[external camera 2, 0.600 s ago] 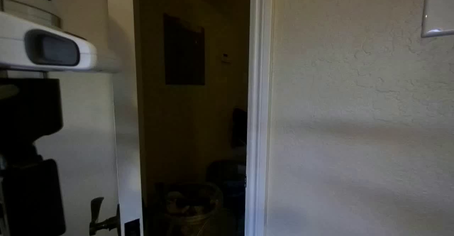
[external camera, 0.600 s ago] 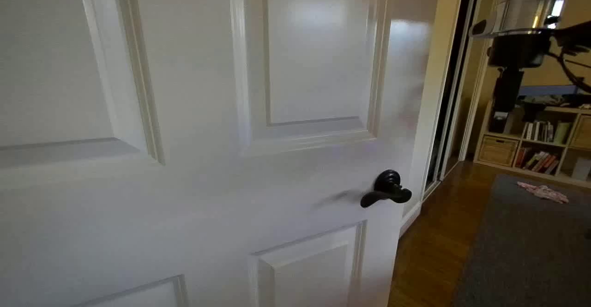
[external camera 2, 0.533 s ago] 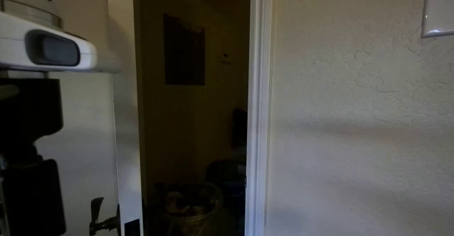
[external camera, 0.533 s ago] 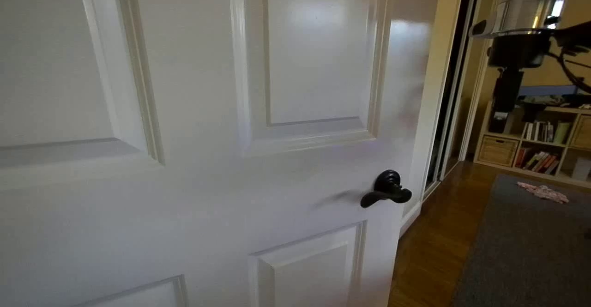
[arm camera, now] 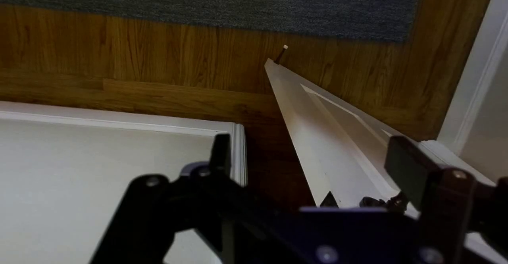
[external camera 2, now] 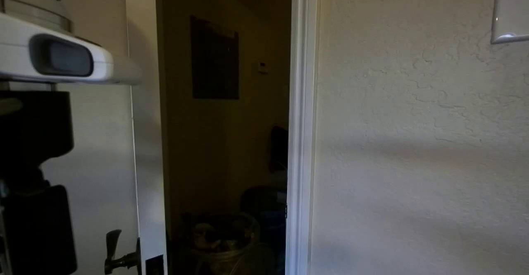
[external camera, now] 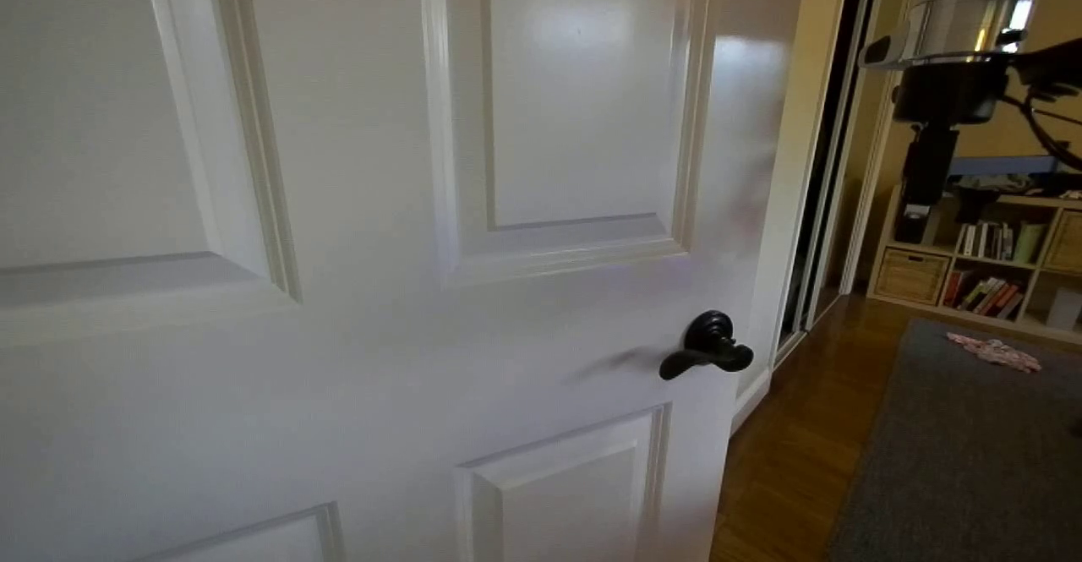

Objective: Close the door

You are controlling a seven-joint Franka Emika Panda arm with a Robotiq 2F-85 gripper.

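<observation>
Checking the room, we find the white paneled door point(external camera: 363, 334) standing ajar: in an exterior view it fills the left and middle, its dark lever handle point(external camera: 708, 346) close to its right edge. Our arm point(external camera: 968, 25) hangs in an exterior view to the right of the door, apart from it, its end pointing down. Where the door stands at the left in an exterior view, we see a wide gap between it and the white door frame point(external camera 2: 301, 126), with a dark room point(external camera 2: 225, 142) showing through; the textured wall point(external camera 2: 413, 113) to the right carries part of a pale plate point(external camera 2: 511, 10), high up. In the wrist view our fingers point(arm camera: 410, 166) are spread well apart, and the door's free edge shows far beyond them, between the two. A short dark rod point(arm camera: 280, 55) with a pale tip juts out beside the door's far corner, against the wooden floor point(arm camera: 158, 49) and near the dark grey rug point(arm camera: 238, 2). We see a pink patterned cloth point(external camera: 996, 351) on the rug near its far end, and farther off a pale shelf point(external camera: 964, 315) holds books point(external camera: 989, 296) and wicker baskets point(external camera: 911, 276).
</observation>
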